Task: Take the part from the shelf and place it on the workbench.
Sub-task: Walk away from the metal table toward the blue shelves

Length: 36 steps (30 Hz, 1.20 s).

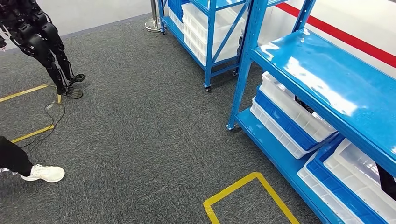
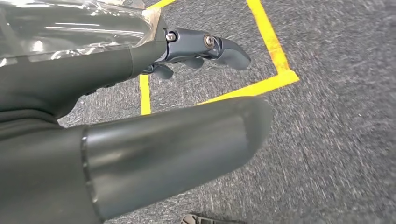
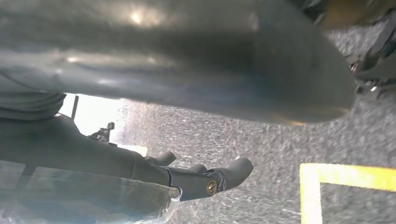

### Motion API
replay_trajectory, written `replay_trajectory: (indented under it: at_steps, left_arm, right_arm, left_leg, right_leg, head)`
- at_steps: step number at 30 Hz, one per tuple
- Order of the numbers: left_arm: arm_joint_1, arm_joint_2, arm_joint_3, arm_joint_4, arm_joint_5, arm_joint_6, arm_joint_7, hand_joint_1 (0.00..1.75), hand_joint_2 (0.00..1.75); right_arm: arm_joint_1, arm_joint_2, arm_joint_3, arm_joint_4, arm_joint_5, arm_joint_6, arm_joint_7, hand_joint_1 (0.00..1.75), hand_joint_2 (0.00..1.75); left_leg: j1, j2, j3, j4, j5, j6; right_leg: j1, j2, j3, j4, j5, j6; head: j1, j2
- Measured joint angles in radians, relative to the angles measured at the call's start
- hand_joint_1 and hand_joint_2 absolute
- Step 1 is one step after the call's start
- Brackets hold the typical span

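Note:
A blue metal shelf rack (image 1: pixel 327 84) stands at the right in the head view, its top board bare and shiny. White and blue bins (image 1: pixel 289 114) sit on its lower board. A dark item (image 1: pixel 386 183) shows in the nearest bin, partly hidden by the board above; I cannot tell what it is. My left hand (image 2: pixel 93 74) hangs over the carpet, its fingers (image 2: pixel 219 49) and thumb (image 2: pixel 187 144) apart with nothing between them. My right hand (image 3: pixel 93 158) hangs the same way, fingers (image 3: pixel 224 175) loosely extended and holding nothing.
A second blue rack (image 1: pixel 210 28) with white bins stands farther back. A yellow tape square (image 1: pixel 247 191) marks the grey carpet near me. Another dark robot (image 1: pixel 42 42) stands at the far left, a cable (image 1: pixel 51 116) trails from it, and a person's white shoe (image 1: pixel 44 173) is at the left edge.

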Motion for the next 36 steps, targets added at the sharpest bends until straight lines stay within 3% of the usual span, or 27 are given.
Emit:
replay_trajectory:
  at_steps: [2,4,6,7,8,9,11,13,14,16,18,20,22,23,25,27,29,31,32,33,34,36]
  left_arm:
    - [-0.002,0.001,0.0,0.0,-0.004,0.003,-0.003,0.0,0.0]
    - [0.0,0.003,0.0,0.0,-0.003,0.008,-0.009,0.0,0.0]
    - [0.003,0.004,0.001,0.0,0.002,0.014,-0.011,0.0,0.0]
    - [0.004,0.005,0.001,0.0,0.005,0.017,-0.01,0.0,0.0]
    - [0.004,0.007,0.001,0.0,0.007,0.018,-0.008,0.0,0.0]
    - [0.004,0.008,0.002,0.0,0.007,0.019,-0.006,0.0,0.0]
    - [0.004,0.011,0.002,0.0,0.005,0.018,-0.003,0.0,0.0]
    - [0.003,0.013,0.002,0.0,0.001,0.015,-0.004,0.0,0.0]
    - [0.002,0.014,0.002,0.0,0.001,0.014,-0.004,0.0,0.0]
    - [-0.002,0.013,0.002,0.0,0.005,0.015,-0.001,0.0,0.0]
    - [-0.003,0.013,0.002,0.0,0.01,0.017,0.002,0.0,0.0]
    - [-0.001,0.015,0.003,-0.001,0.013,0.018,0.004,0.0,0.0]
    - [0.001,0.016,0.004,-0.001,0.014,0.018,0.005,0.0,0.0]
    - [0.001,0.016,0.005,-0.001,0.014,0.018,0.005,0.0,0.0]
    - [0.001,0.015,0.005,-0.001,0.014,0.017,0.005,0.0,0.0]
    - [0.0,0.014,0.005,-0.001,0.014,0.018,0.006,0.0,0.0]
    - [0.0,0.016,0.006,-0.001,0.015,0.019,0.011,0.0,0.0]
    - [-0.003,0.016,0.006,-0.001,0.015,0.02,0.017,0.0,0.0]
    - [-0.004,0.016,0.006,-0.001,0.015,0.02,0.019,0.0,0.0]
    - [-0.006,0.016,0.006,-0.001,0.014,0.02,0.019,0.0,0.0]
    - [-0.006,0.017,0.006,-0.001,0.012,0.02,0.02,0.0,0.0]
    - [-0.003,0.017,0.006,-0.001,0.007,0.02,0.025,0.0,0.0]
  right_arm:
    - [0.0,-0.002,0.0,0.0,0.0,0.0,0.003,0.0,0.0]
    - [-0.001,-0.003,0.0,0.0,0.004,0.002,0.008,0.0,0.0]
    - [-0.001,-0.004,0.0,0.0,0.008,0.005,0.011,0.0,0.0]
    - [0.0,-0.004,0.0,0.0,0.011,0.006,0.012,0.0,0.0]
    - [0.001,-0.004,0.0,0.0,0.013,0.007,0.012,0.0,0.0]
    - [0.002,-0.005,0.0,0.0,0.014,0.007,0.011,0.0,0.0]
    - [0.003,-0.005,0.0,0.0,0.014,0.007,0.007,0.0,0.0]
    - [0.001,-0.005,0.0,0.0,0.012,0.007,0.003,0.0,0.0]
    - [0.001,-0.005,0.0,0.0,0.013,0.007,0.002,0.0,0.0]
    - [0.004,-0.006,0.0,0.0,0.017,0.006,0.003,0.0,0.0]
    - [0.004,-0.008,0.0,0.0,0.019,0.006,0.004,0.0,0.0]
    - [0.001,-0.008,0.0,0.0,0.02,0.006,0.005,0.0,0.0]
    - [0.001,-0.008,0.0,0.0,0.021,0.006,0.005,0.0,0.0]
    - [0.002,-0.009,0.0,0.0,0.021,0.006,0.005,0.0,0.0]
    - [0.005,-0.01,0.0,0.0,0.022,0.006,0.005,0.0,0.0]
    - [0.004,-0.012,0.001,0.0,0.023,0.007,0.006,0.0,0.0]
    - [0.0,-0.011,0.002,0.0,0.026,0.007,0.006,0.0,0.0]
    - [-0.001,-0.013,0.002,0.0,0.029,0.008,0.004,0.0,0.0]
    - [-0.001,-0.014,0.002,0.0,0.03,0.009,0.002,0.0,0.0]
    - [-0.001,-0.015,0.002,0.0,0.029,0.009,-0.002,0.0,0.0]
    - [-0.002,-0.015,0.002,0.0,0.027,0.009,-0.005,0.0,0.0]
    - [-0.002,-0.015,0.002,0.0,0.024,0.009,-0.01,0.0,0.0]
  left_leg:
    - [0.007,-0.043,-0.012,0.039,-0.033,-0.012]
    - [0.01,-0.104,-0.061,0.15,-0.099,-0.016]
    - [0.01,-0.122,-0.121,0.27,-0.148,-0.016]
    - [0.01,-0.124,-0.139,0.298,-0.148,-0.015]
    - [0.01,-0.126,-0.139,0.288,-0.128,-0.012]
    - [0.011,-0.13,-0.121,0.244,-0.094,-0.009]
    - [0.012,-0.168,-0.061,0.108,-0.019,-0.002]
    - [0.011,-0.198,-0.028,0.028,0.009,0.003]
    - [0.008,-0.198,-0.026,0.02,0.008,0.006]
    - [0.003,-0.174,-0.025,0.013,0.015,0.019]
    - [0.005,-0.148,-0.023,0.0,0.025,0.035]
    - [0.004,-0.119,-0.024,-0.005,0.028,0.043]
    - [0.002,-0.088,-0.027,-0.005,0.028,0.044]
    - [0.002,-0.074,-0.028,-0.005,0.027,0.043]
    - [0.003,-0.05,-0.027,-0.004,0.025,0.039]
    - [0.001,-0.029,-0.02,-0.003,0.02,0.028]
    - [-0.002,-0.011,-0.009,-0.003,0.011,0.013]
    - [0.001,0.01,0.003,-0.006,0.005,-0.002]
    - [0.005,0.008,0.006,-0.002,-0.001,-0.009]
    - [0.009,-0.012,0.002,0.015,-0.017,-0.015]
    - [0.012,-0.044,-0.014,0.055,-0.046,-0.019]
    - [0.015,-0.106,-0.076,0.192,-0.121,-0.022]
  right_leg:
    - [-0.007,0.023,0.002,-0.003,0.005,-0.018]
    - [-0.007,0.044,0.004,-0.004,0.01,-0.03]
    - [-0.001,0.068,0.002,-0.004,0.011,-0.034]
    - [0.001,0.081,0.002,-0.003,0.011,-0.035]
    - [0.003,0.095,0.003,-0.003,0.012,-0.035]
    - [0.003,0.109,0.005,-0.003,0.012,-0.035]
    - [0.006,0.135,0.007,0.0,0.011,-0.033]
    - [0.009,0.157,0.0,0.003,0.012,-0.026]
    - [0.01,0.166,-0.005,0.004,0.014,-0.02]
    - [0.007,0.177,-0.018,0.005,0.017,-0.006]
    - [0.009,0.137,-0.046,0.051,-0.008,-0.005]
    - [0.009,0.084,-0.104,0.166,-0.065,-0.012]
    - [0.004,0.067,-0.153,0.27,-0.104,-0.007]
    - [0.001,0.063,-0.153,0.277,-0.104,0.001]
    - [-0.006,0.045,-0.095,0.183,-0.068,0.023]
    - [-0.009,-0.01,-0.019,0.049,-0.024,0.033]
    - [-0.006,-0.042,0.009,-0.004,-0.006,0.023]
    - [-0.002,-0.02,0.005,-0.004,-0.004,0.006]
    - [-0.005,-0.007,0.007,-0.005,-0.003,-0.001]
    - [-0.01,0.006,0.01,-0.006,0.0,-0.008]
    - [-0.014,0.018,0.012,-0.007,0.003,-0.015]
    - [-0.013,0.043,0.011,-0.007,0.007,-0.023]
  head:
    - [-0.001,0.0]
    - [-0.003,0.0]
    - [-0.003,0.0]
    - [-0.003,0.0]
    - [-0.003,0.0]
    - [-0.003,0.0]
    - [-0.003,0.0]
    - [-0.002,0.0]
    - [-0.002,0.0]
    - [-0.003,0.0]
    - [0.001,0.0]
    - [0.006,0.0]
    - [0.008,0.0]
    - [0.007,0.0]
    - [0.008,0.0]
    - [0.008,0.0]
    - [0.006,0.0]
    - [0.004,0.0]
    - [0.004,0.0]
    - [0.002,0.0]
    - [0.002,0.0]
    - [0.001,0.0]
